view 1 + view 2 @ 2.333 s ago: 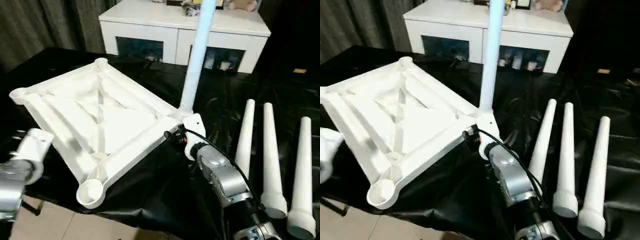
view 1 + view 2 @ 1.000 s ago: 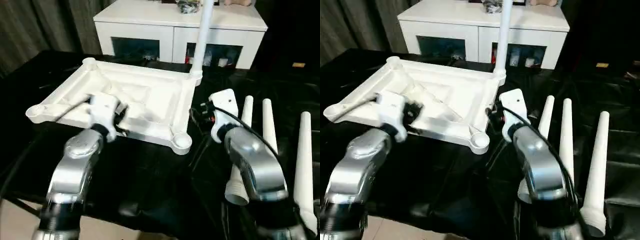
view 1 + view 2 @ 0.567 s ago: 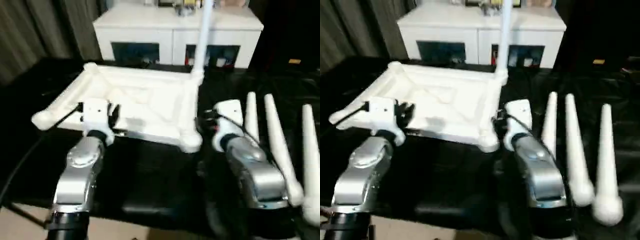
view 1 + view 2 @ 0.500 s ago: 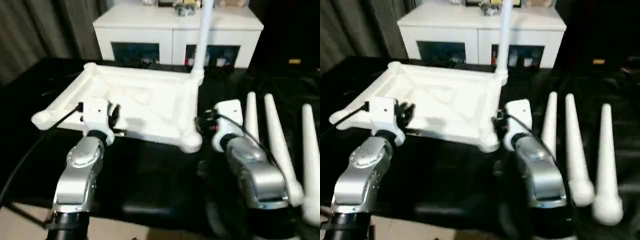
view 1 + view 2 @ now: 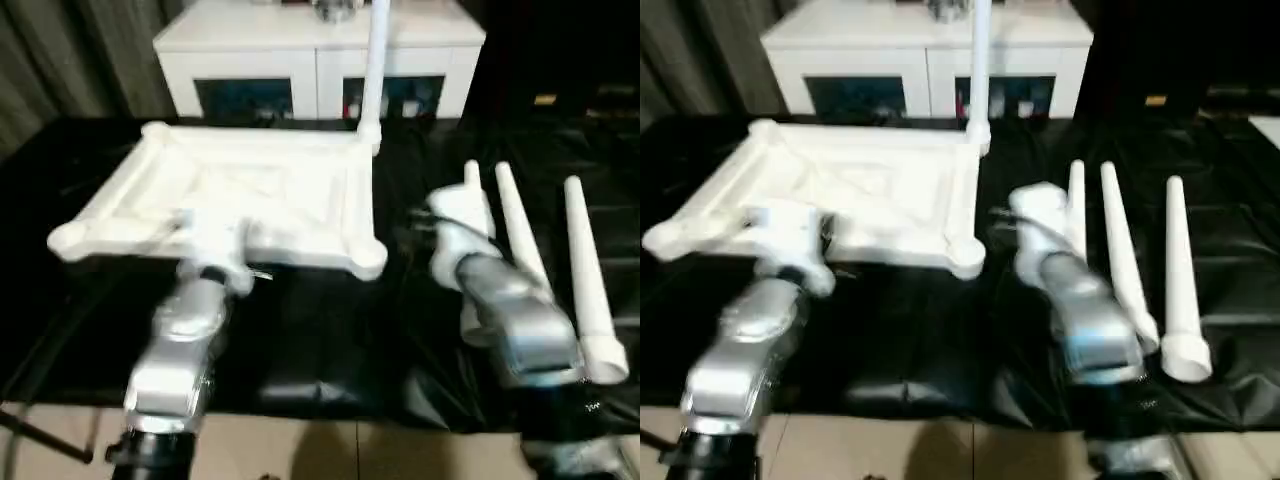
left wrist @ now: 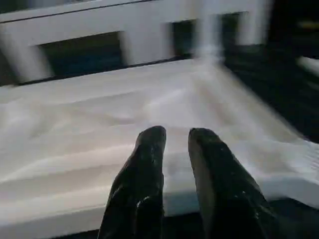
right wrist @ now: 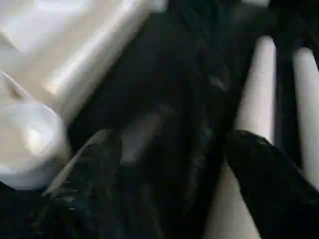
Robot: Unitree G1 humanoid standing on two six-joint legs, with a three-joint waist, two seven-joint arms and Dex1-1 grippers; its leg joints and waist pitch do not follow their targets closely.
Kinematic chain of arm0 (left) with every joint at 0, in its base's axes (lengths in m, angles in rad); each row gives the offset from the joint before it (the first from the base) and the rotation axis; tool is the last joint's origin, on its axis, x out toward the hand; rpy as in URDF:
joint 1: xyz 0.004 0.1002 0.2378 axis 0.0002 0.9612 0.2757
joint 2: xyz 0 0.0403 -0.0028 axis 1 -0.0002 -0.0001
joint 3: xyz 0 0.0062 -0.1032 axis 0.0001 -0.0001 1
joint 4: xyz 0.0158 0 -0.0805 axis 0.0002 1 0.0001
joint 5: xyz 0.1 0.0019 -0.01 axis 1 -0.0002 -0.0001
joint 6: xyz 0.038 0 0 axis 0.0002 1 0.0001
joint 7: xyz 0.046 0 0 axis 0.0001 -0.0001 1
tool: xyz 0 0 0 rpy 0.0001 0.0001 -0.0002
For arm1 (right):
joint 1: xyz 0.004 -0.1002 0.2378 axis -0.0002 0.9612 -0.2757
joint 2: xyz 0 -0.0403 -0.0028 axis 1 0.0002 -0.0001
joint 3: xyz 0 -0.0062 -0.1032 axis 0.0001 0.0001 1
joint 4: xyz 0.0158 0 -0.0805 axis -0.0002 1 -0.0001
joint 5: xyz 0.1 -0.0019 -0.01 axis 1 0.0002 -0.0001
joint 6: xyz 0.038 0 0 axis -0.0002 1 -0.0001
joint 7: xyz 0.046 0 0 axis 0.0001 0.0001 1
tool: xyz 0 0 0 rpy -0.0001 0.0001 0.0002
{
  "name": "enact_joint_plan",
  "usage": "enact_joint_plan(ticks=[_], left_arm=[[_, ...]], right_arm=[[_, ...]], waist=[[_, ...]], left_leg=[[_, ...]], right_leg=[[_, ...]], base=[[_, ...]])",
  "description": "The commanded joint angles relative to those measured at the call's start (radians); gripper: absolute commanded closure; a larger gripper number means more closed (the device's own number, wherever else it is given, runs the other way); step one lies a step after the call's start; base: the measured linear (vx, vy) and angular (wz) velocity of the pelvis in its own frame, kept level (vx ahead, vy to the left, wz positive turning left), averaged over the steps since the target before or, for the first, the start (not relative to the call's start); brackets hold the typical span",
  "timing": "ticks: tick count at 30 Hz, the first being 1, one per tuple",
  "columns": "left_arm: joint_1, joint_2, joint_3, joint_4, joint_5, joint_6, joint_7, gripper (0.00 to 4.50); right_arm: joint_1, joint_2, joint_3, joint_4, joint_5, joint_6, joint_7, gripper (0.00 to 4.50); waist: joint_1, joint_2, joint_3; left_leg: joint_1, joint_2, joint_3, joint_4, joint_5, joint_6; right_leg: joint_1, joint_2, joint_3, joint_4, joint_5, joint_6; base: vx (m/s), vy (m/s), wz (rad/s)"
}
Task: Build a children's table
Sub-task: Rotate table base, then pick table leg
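The children's table top (image 5: 300, 190) lies upside down on the black cloth, ribbed side up. One white leg (image 5: 376, 60) stands upright in its far right corner. Three loose legs (image 5: 520, 240) lie side by side to the right. My left gripper (image 6: 174, 139) hovers just over the top's near rim, its fingers (image 6: 149, 149) a narrow gap apart with nothing between them. My right gripper (image 7: 174, 164) is wide open over the cloth, between the top's near right corner socket (image 7: 25, 144) and the nearest loose leg (image 7: 249, 109), holding nothing.
A white cabinet (image 5: 320, 50) with dark glass doors stands behind the table. The black cloth (image 5: 330, 330) ends at the front edge, with pale floor (image 5: 330, 450) below. Grey curtains (image 5: 60, 50) hang at the back left.
The whole picture has shifted, so the camera has moved. Both arms have moved and are now higher; the loose legs have not moved.
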Motion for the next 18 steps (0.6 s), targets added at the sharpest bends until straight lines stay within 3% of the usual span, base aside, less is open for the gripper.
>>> enact_joint_plan(ticks=[1,3,4,6,7,9,10,12,14,18], left_arm=[[0.014,0.052,-0.040,-0.029,-0.021,0.017,-0.112,3.36],[0.029,0.139,-0.102,-0.079,-0.073,0.037,-0.280,3.36],[0.029,0.143,-0.104,-0.082,-0.078,0.039,-0.289,3.36],[0.035,0.208,-0.137,-0.138,-0.138,0.069,-0.413,3.36],[0.037,0.225,-0.146,-0.154,-0.153,0.078,-0.445,3.36],[0.033,0.254,-0.161,-0.181,-0.180,0.100,-0.492,3.36],[0.029,0.278,-0.172,-0.202,-0.203,0.123,-0.529,3.36],[0.023,0.297,-0.180,-0.217,-0.222,0.140,-0.557,3.36],[0.011,0.319,-0.190,-0.236,-0.245,0.163,-0.590,3.36],[-0.011,0.323,-0.192,-0.235,-0.237,0.160,-0.601,3.36]], right_arm=[[-0.044,-0.005,-0.009,0.046,0.009,0.032,0.014,0.68],[-0.094,-0.036,-0.026,0.123,0.003,0.072,0.009,0.30],[-0.097,-0.037,-0.026,0.126,0.002,0.076,0.009,0.26],[-0.133,-0.062,-0.023,0.168,-0.011,0.142,0.005,0.24],[-0.143,-0.068,-0.021,0.178,-0.016,0.164,0.002,0.12],[-0.157,-0.075,-0.015,0.201,-0.016,0.203,0.007,0.12],[-0.168,-0.074,-0.021,0.219,-0.008,0.237,0.011,0.12],[-0.177,-0.075,-0.021,0.240,-0.006,0.258,0.014,0.12],[-0.194,-0.064,-0.038,0.286,0.017,0.311,0.022,0.12],[-0.205,-0.039,-0.093,0.337,0.066,0.362,0.031,0.28]], waist=[[0.000,-0.011,-0.050],[-0.006,-0.010,-0.048],[-0.007,-0.013,-0.046],[-0.004,-0.014,-0.047],[-0.002,-0.011,-0.049],[-0.003,-0.016,-0.051],[-0.002,-0.012,-0.054],[-0.001,-0.013,-0.056],[0.000,-0.010,-0.057],[-0.001,-0.012,-0.053]], left_leg=[[0.020,0.108,-0.053,-0.080,-0.224,0.012],[0.022,0.110,-0.053,-0.085,-0.267,-0.008],[0.026,0.110,-0.047,-0.087,-0.284,-0.033],[0.032,0.107,-0.040,-0.083,-0.253,-0.039],[0.027,0.106,-0.038,-0.082,-0.219,-0.038],[0.029,0.107,-0.035,-0.080,-0.187,-0.029],[0.029,0.105,-0.032,-0.074,-0.137,-0.015],[0.028,0.104,-0.028,-0.071,-0.104,0.000],[0.029,0.103,-0.027,-0.069,-0.092,0.007],[0.033,0.107,-0.025,-0.074,-0.144,-0.013]], right_leg=[[0.035,-0.100,0.056,-0.092,-0.183,-0.183],[0.033,-0.101,0.055,-0.090,-0.195,-0.189],[0.031,-0.104,0.058,-0.090,-0.175,-0.200],[0.030,-0.106,0.061,-0.087,-0.122,-0.219],[0.035,-0.106,0.060,-0.081,-0.074,-0.228],[0.036,-0.105,0.059,-0.077,-0.021,-0.236],[0.038,-0.104,0.058,-0.071,0.046,-0.250],[0.041,-0.105,0.057,-0.069,0.084,-0.257],[0.042,-0.103,0.056,-0.068,0.091,-0.266],[0.042,-0.103,0.057,-0.072,0.030,-0.267]], base=[[-0.052,-0.033,-0.08],[0.000,0.000,0.00],[0.000,0.000,0.00],[0.000,0.000,0.00],[0.000,0.000,0.00],[0.000,0.000,0.00],[0.000,0.000,0.00],[0.000,0.000,0.00],[0.000,0.000,0.00],[0.000,0.000,0.00]])
